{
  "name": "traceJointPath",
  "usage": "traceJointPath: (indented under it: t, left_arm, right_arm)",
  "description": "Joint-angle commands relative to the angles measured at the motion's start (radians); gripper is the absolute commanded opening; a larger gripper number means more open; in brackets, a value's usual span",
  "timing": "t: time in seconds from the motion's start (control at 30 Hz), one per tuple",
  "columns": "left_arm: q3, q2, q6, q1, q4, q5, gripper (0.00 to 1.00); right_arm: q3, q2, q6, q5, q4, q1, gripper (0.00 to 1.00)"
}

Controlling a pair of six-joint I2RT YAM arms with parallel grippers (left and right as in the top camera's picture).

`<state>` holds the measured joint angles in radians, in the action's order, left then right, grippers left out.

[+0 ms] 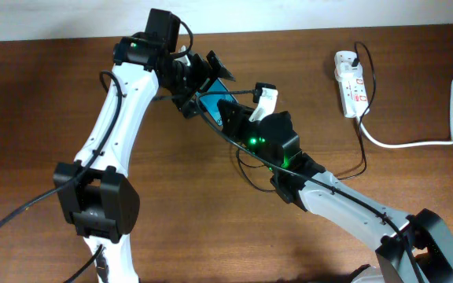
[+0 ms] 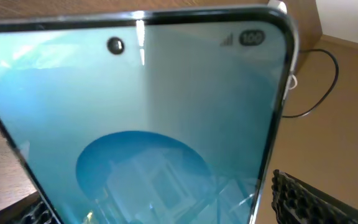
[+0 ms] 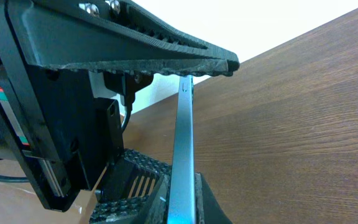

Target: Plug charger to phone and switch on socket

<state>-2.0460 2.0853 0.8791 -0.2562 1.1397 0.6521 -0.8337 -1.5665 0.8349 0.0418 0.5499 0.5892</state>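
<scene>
Wooden table (image 1: 211, 236) — one phone (image 2: 166, 124), one socket (image 1: 351, 82), one charger (image 1: 365, 161)

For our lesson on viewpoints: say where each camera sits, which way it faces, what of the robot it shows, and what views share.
Overhead: above the table, looking down; both arms show, left gripper and right gripper both at the phone.
Left wrist: on the left arm, facing the phone screen close up; own fingertips at the bottom corners.
Right wrist: on the right arm, sighting along the phone edge; own fingers at the bottom, left gripper at the upper left.
Shared: all show the phone.
</scene>
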Motion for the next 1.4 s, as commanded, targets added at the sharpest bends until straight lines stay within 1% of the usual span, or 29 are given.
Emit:
traceJointPath:
  t: [0.0,0.03,0.13,0.17,0.2,0.23,0.27,0.3,0.33,0.43,0.47,0.53,0.57,0.6,0.63,0.7,0.77,0.87,0.93,0.97,1.0,1.07,1.1,1.13,1.2,1.23,1.27,1.3,1.37]
  left_arm:
    - [-0.019,-0.004,-0.051,0.005,0.001,0.041,0.99]
    - [-0.019,-0.004,-0.101,0.021,0.004,0.041,0.99]
    - [-0.019,-0.004,-0.168,0.079,0.005,0.07,0.99]
    - [-0.019,-0.004,-0.223,0.097,0.005,0.096,0.99]
    - [-0.019,-0.006,-0.307,0.11,0.012,0.115,0.99]
    - [-0.019,-0.016,-0.369,0.111,0.044,0.114,0.99]
    - [-0.019,-0.042,-0.456,0.111,0.095,0.111,0.99]
    - [-0.019,-0.073,-0.509,0.111,0.121,0.101,0.99]
    - [-0.019,-0.13,-0.543,0.111,0.137,0.056,0.99]
    - [-0.019,-0.285,-0.587,0.111,0.138,-0.034,0.99]
    - [-0.019,-0.336,-0.6,0.111,0.138,-0.049,0.99]
    - [-0.019,-0.452,-0.609,0.111,0.146,-0.05,0.99]
    - [-0.018,-0.505,-0.617,0.11,0.162,-0.051,0.99]
    - [-0.018,-0.538,-0.628,0.111,0.178,-0.056,0.99]
    - [-0.018,-0.606,-0.627,0.11,0.229,-0.123,0.99]
    - [-0.016,-0.723,-0.627,0.108,0.307,-0.233,0.99]
    - [-0.016,-0.855,-0.627,0.108,0.315,-0.302,0.99]
    - [-0.006,-0.975,-0.627,0.109,0.383,-0.393,0.99]
    - [0.064,-1.059,-0.626,0.109,0.425,-0.465,0.99]
    - [0.129,-1.11,-0.606,0.109,0.414,-0.512,0.99]
    - [0.224,-1.176,-0.581,0.109,0.369,-0.549,0.99]
    - [0.537,-1.336,-0.514,0.109,0.141,-0.537,0.99]
    - [0.701,-1.373,-0.446,0.109,0.046,-0.535,0.99]
    - [0.813,-1.373,-0.402,0.109,-0.027,-0.5,0.99]
    - [0.952,-1.355,-0.346,0.109,-0.188,-0.417,0.99]
    - [1.023,-1.332,-0.299,0.109,-0.304,-0.404,0.99]
    - [1.054,-1.303,-0.259,0.109,-0.37,-0.404,0.99]
    - [1.061,-1.26,-0.214,0.109,-0.409,-0.404,0.99]
    - [1.061,-1.166,-0.075,0.109,-0.451,-0.388,0.99]
  right_arm:
    - [-0.014,0.014,-0.01,0.012,-0.027,-0.017,0.04]
    - [-0.014,0.028,-0.011,0.029,-0.063,-0.047,0.04]
    - [-0.014,0.074,-0.01,0.034,-0.14,-0.121,0.04]
    - [-0.014,0.095,-0.01,0.034,-0.227,-0.151,0.04]
    - [-0.014,0.122,-0.01,0.033,-0.294,-0.166,0.04]
    - [-0.014,0.165,-0.012,0.027,-0.362,-0.18,0.04]
    - [-0.014,0.243,-0.015,0.025,-0.449,-0.2,0.04]
    - [-0.014,0.306,-0.015,0.025,-0.52,-0.213,0.04]
    - [-0.014,0.41,-0.014,0.026,-0.634,-0.233,0.04]
    - [-0.014,0.644,-0.014,0.026,-0.856,-0.25,0.04]
    - [-0.014,0.7,-0.002,0.026,-0.904,-0.25,0.04]
    - [-0.013,0.814,0.121,0.026,-1.045,-0.25,0.04]
    - [-0.013,0.828,0.184,0.034,-1.093,-0.249,0.04]
    - [-0.013,0.829,0.223,0.059,-1.12,-0.249,0.04]
    - [-0.013,0.817,0.24,0.116,-1.119,-0.249,0.04]
    - [-0.013,0.789,0.367,0.162,-1.119,-0.249,0.04]
    - [-0.013,0.723,0.473,0.241,-1.106,-0.249,0.04]
    - [-0.013,0.583,0.483,0.415,-0.951,-0.249,0.04]
    - [-0.013,0.506,0.47,0.483,-0.916,-0.249,0.04]
    - [-0.013,0.48,0.413,0.501,-0.916,-0.249,0.04]
    - [-0.013,0.466,0.392,0.525,-0.916,-0.249,0.04]
    - [-0.013,0.467,0.394,0.545,-0.877,-0.249,0.04]
    - [-0.013,0.467,0.402,0.558,-0.851,-0.249,0.04]
    - [-0.013,0.467,0.415,0.557,-0.833,-0.249,0.04]
    - [-0.013,0.466,0.488,0.544,-0.821,-0.249,0.04]
    - [-0.013,0.464,0.542,0.508,-0.821,-0.247,0.04]
    - [-0.013,0.464,0.586,0.471,-0.821,-0.24,0.04]
    - [-0.013,0.464,0.648,0.436,-0.811,-0.22,0.04]
    - [-0.011,0.461,0.67,0.281,-0.69,-0.137,0.04]
